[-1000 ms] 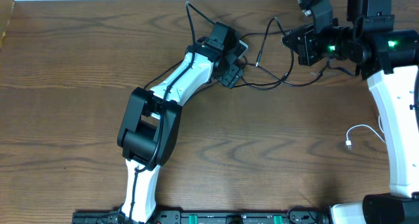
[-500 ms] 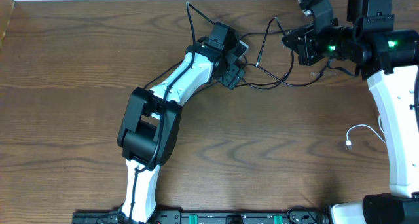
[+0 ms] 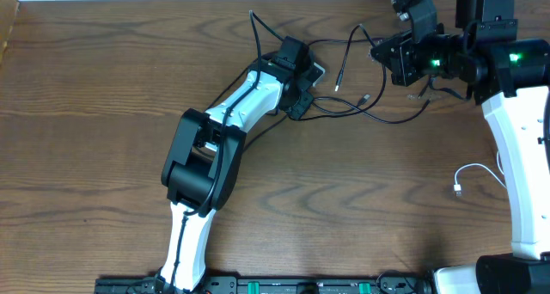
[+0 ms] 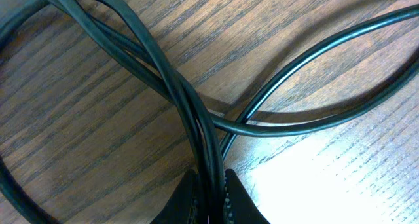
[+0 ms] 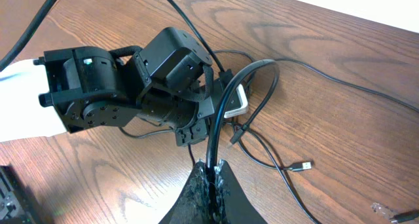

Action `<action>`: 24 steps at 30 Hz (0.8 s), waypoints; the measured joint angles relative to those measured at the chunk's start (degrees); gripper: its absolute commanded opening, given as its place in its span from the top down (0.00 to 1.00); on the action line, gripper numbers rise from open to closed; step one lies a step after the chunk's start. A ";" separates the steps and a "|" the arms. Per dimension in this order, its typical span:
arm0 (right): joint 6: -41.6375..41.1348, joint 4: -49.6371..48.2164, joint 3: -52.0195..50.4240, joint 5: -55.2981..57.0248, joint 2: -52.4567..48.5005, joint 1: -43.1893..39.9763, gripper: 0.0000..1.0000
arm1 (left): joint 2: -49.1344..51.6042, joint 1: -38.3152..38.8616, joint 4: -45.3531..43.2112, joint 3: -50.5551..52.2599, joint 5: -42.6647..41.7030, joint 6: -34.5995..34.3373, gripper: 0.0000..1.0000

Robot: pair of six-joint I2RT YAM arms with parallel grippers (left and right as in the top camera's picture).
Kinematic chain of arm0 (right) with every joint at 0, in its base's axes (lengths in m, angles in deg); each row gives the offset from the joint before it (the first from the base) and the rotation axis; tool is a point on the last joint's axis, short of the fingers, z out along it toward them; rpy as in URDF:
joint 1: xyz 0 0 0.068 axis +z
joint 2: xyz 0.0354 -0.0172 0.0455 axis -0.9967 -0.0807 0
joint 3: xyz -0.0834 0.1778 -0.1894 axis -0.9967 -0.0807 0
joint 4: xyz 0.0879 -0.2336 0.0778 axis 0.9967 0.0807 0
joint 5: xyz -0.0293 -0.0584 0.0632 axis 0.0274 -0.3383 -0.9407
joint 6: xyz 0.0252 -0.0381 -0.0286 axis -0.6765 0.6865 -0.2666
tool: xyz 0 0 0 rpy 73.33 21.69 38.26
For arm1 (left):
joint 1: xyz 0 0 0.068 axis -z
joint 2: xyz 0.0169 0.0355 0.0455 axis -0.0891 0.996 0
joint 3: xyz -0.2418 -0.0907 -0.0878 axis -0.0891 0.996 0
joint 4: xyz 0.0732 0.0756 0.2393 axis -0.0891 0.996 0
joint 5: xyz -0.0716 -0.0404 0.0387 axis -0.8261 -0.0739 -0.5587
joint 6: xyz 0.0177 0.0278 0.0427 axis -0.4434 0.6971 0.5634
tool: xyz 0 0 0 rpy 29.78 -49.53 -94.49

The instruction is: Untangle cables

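Left wrist view: left gripper (image 4: 209,188) clamps bunched black cables (image 4: 163,73); right gripper (image 5: 211,177) pinches one black strand (image 5: 226,96); overhead, white cable (image 3: 458,189) lies apart beside right arm (image 3: 520,156).

We find the left gripper (image 4: 209,196) has clamped shut on the thin black cables (image 4: 171,80), and its white-and-black arm (image 3: 249,105) has shifted slightly, elbow swinging right. The strands have moved with it. Their loop now spreads wider toward the right side, and what seems to be a small plug end (image 3: 365,97) lies clear of the bundle.
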 measured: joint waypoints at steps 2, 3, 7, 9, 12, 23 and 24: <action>0.00 0.00 0.00 0.02 0.00 0.00 0.99 | 0.00 -0.02 0.13 0.00 0.13 0.00 0.93; 0.00 0.00 0.00 0.02 0.00 0.00 0.99 | 0.00 0.00 0.13 0.00 0.26 0.00 0.92; 0.00 0.02 0.00 0.44 0.00 0.00 0.99 | -0.28 0.00 0.35 0.00 0.46 0.00 0.92; 0.00 0.09 0.00 1.09 0.00 0.00 0.99 | -1.16 0.00 0.55 0.02 1.01 0.02 0.92; 0.00 0.20 0.00 1.49 0.00 0.00 0.99 | -4.07 -0.02 0.76 0.15 2.58 0.20 0.93; -0.07 0.44 0.00 5.20 0.00 -0.11 0.99 | -21.53 -1.53 1.53 0.17 9.20 1.27 0.93; -0.09 0.50 0.00 5.73 0.00 -0.24 0.99 | -21.94 -1.97 1.62 0.17 10.05 1.38 0.93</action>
